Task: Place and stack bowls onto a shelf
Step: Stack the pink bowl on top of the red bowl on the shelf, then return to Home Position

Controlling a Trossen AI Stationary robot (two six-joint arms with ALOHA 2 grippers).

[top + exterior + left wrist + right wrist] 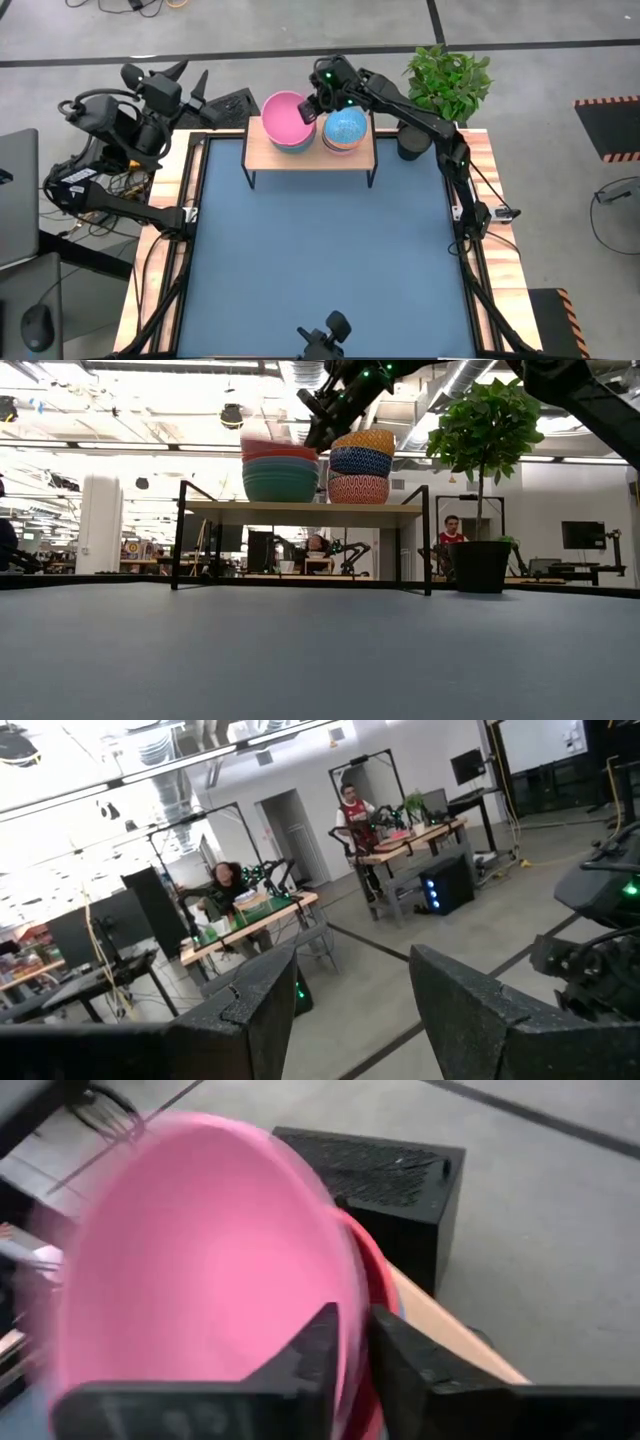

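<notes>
The shelf [310,152] stands at the table's far edge, a light board on black legs [300,512]. On its left half is a stack of larger bowls [281,478], green below and red above. The pink bowl [285,117] sits tilted on top, and my right gripper [308,110] is shut on it. On the right half, several smaller patterned bowls [360,462] are stacked, and from above the top one shows blue [346,126]. My left gripper [345,990] is open and waits off the table's far left corner [188,78]. My right gripper pinches the pink bowl's rim [352,1342] on its right side, next to the patterned stack. One finger [318,1355] is inside the bowl and the other [405,1365] outside. The fingers come from above and the right. The bowl tilts on the red bowl's rim [375,1275].
A potted plant [448,78] in a black pot [481,565] stands at the far right corner beside the shelf. A black box [390,1175] lies on the floor beyond the shelf. People sit at desks in the room behind [452,532]. The blue tabletop [320,260] stretches before the shelf.
</notes>
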